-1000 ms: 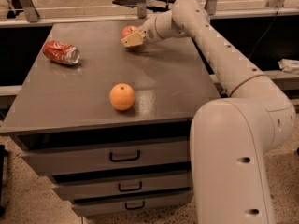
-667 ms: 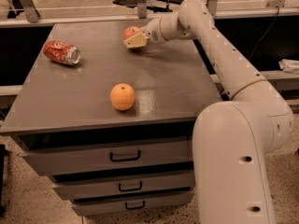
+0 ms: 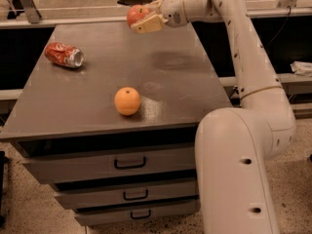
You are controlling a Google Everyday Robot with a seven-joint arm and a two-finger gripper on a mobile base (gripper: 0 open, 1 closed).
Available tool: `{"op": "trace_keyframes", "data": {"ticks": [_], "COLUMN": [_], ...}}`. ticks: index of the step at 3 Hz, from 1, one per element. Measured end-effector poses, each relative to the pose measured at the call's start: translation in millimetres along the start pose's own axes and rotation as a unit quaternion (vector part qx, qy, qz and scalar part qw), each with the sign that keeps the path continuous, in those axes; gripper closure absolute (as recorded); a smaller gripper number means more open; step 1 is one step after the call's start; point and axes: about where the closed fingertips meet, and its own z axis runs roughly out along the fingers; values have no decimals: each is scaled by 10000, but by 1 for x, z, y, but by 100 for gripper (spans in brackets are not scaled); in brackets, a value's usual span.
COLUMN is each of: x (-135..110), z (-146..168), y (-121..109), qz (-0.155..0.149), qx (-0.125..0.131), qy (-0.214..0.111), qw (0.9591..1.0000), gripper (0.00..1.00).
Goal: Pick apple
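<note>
The apple (image 3: 135, 13) is a small round red fruit with paler patches. It is held in my gripper (image 3: 144, 16), above the far edge of the grey cabinet top (image 3: 165, 77). The gripper's pale fingers (image 3: 147, 24) are closed around the apple, one below it and one behind it. The white arm reaches in from the right across the cabinet's far right corner. The apple is off the surface.
An orange (image 3: 127, 101) sits near the front middle of the cabinet top. A crushed red soda can (image 3: 64, 55) lies at the left. Below the top are several drawers (image 3: 129, 164) with dark handles. The robot's white body (image 3: 234, 174) stands at the front right.
The gripper has lifted the apple up off the cabinet top and carried it a little toward the far edge. The orange and the can have not moved.
</note>
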Motion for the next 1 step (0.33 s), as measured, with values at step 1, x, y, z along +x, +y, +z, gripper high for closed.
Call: {"op": "trace_keyframes", "data": {"ticks": [1], "x": [-1], "z": [-4], "y": [17], "qz": [-75], "qx": [-342], "qy": [62], "qw": [9994], "gripper": [100]}}
